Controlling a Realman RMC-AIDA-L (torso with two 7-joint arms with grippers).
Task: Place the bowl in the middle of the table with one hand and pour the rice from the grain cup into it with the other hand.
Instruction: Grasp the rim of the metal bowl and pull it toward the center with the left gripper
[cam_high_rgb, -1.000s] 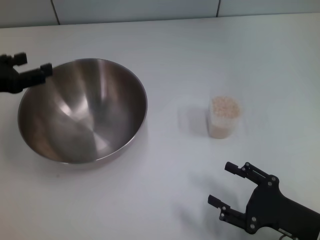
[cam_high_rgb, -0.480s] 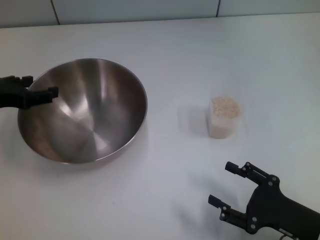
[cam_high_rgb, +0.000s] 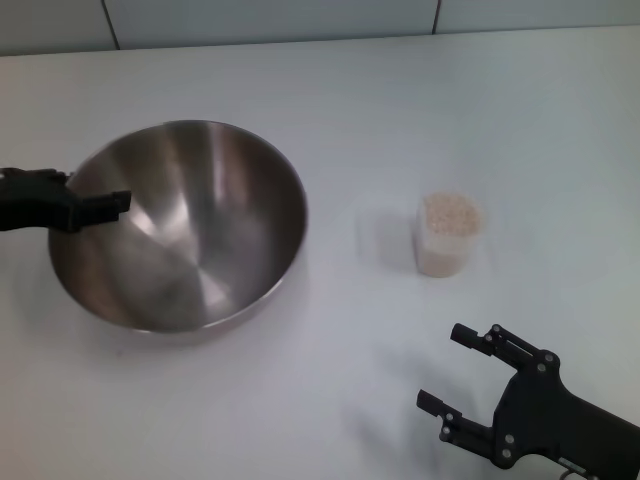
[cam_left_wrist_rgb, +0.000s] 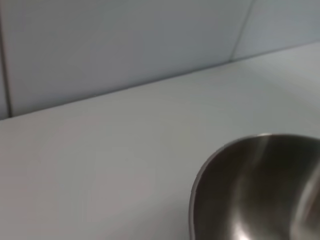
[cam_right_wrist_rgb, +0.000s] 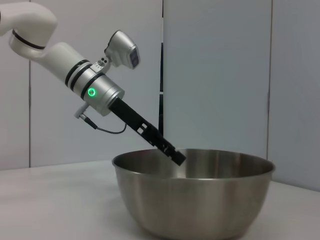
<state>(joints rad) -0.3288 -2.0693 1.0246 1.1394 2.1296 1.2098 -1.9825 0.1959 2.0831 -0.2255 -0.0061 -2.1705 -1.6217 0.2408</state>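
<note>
Your left gripper (cam_high_rgb: 90, 203) closing on bowl (cam_high_rgb: 180, 240) rim, grain cup (cam_high_rgb: 448, 236) (full) apart on counter (cam_high_rgb: 330, 100), right gripper (cam_high_rgb: 462, 372) released, near edge.

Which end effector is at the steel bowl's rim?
The left end effector, straddling the large shiny stainless-steel bowl's rim; the right end effector hangs open over bare white table, nearer the clear plastic grain cup.

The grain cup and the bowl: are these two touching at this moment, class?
Apart. The head view shows a plain strip of bare white table between the grain cup and the bowl; the cup stands alone toward the robot's right.
</note>
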